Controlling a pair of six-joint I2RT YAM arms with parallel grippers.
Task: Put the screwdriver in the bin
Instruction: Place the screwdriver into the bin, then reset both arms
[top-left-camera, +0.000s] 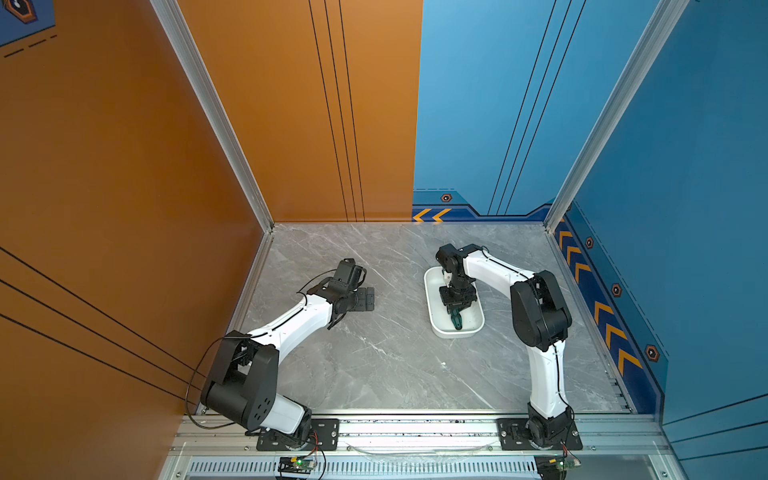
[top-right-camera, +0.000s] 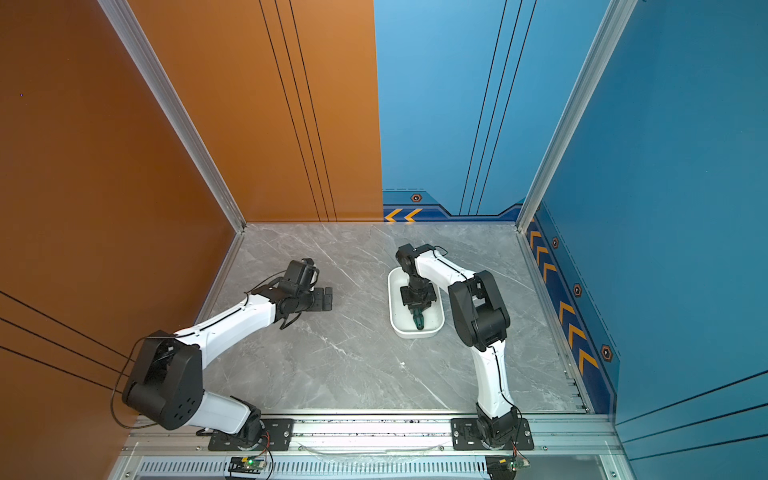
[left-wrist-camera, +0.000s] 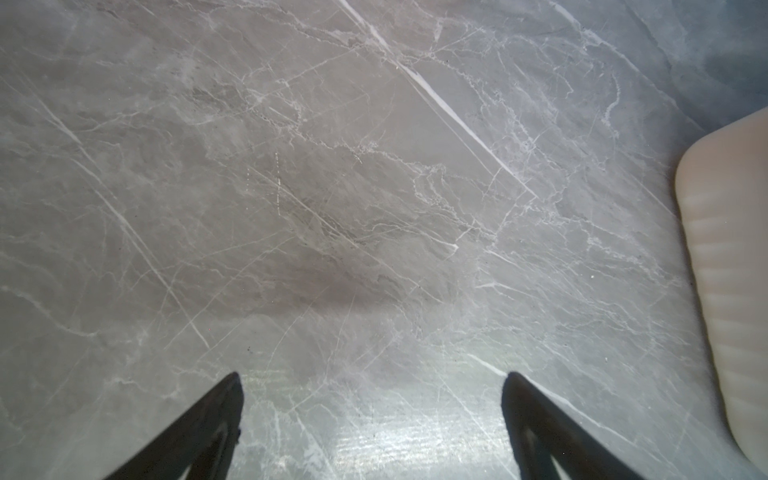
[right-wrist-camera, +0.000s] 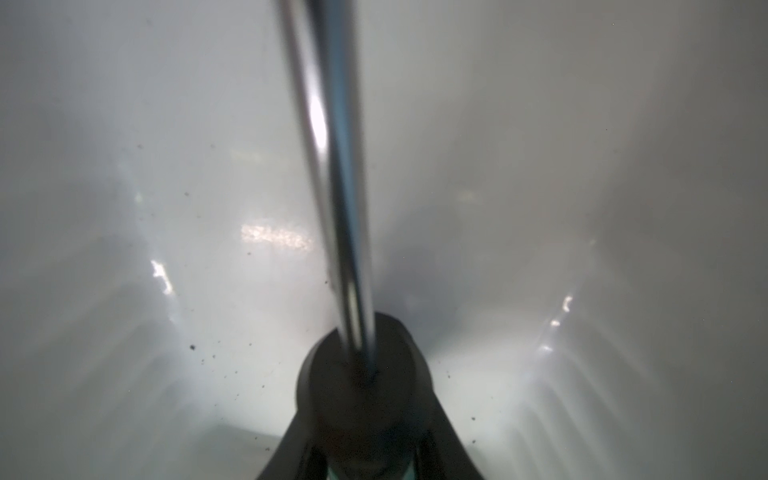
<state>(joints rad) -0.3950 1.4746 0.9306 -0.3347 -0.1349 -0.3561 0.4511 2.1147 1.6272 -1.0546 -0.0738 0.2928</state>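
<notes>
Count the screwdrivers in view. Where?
1. The screwdriver lies inside the bin, toward its near end, at the right gripper. I can't tell if it's gripped. That arm covers part of the bin, so another could be hidden.

One screwdriver (top-left-camera: 457, 323), one bin (top-left-camera: 441, 331), two pincers (top-left-camera: 369, 299) (top-left-camera: 456, 314).

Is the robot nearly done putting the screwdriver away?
Nearly! Done: the screwdriver is already down inside the bin, its shaft over the white floor in the right wrist view. In hand: the right gripper sits around the handle, and I can't tell if it has let go. Left to do: release and lift away. The left gripper hangs open over the table, not helping.
</notes>
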